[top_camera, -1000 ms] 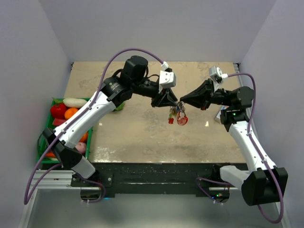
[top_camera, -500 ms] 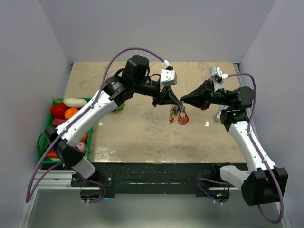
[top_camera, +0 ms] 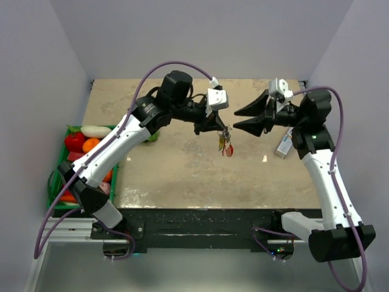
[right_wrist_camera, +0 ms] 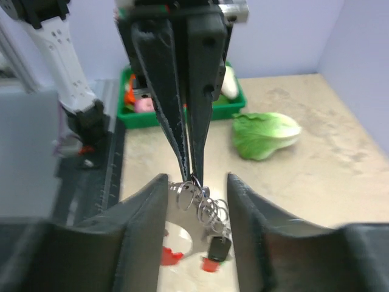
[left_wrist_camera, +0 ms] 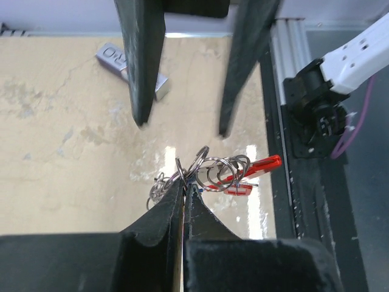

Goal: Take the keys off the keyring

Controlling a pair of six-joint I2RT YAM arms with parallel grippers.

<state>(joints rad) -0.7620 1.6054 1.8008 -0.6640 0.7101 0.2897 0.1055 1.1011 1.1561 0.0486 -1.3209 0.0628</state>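
Release on the right: right jaws, shut at the bunch a second ago, now stand apart and drawn back, while left jaws have clamped together on the keyring (left_wrist_camera: 206, 173), leaving the keys (top_camera: 223, 146) dangling from it above the desk (top_camera: 182, 176), seemingly none freed yet.

The top camera stands above and behind the arm bases and looks down and forward over the whole table (top_camera: 182, 176), from the near edge to the far wall. The left wrist camera sits very close behind the left gripper (left_wrist_camera: 184, 185) and faces right, toward the right gripper (left_wrist_camera: 182, 126) and the right edge of the table. The right wrist camera, equally close to its own fingers, faces the opposite way, left, toward the green crate (right_wrist_camera: 234, 100). All three views share the keyring (left_wrist_camera: 209, 170) between the two grippers
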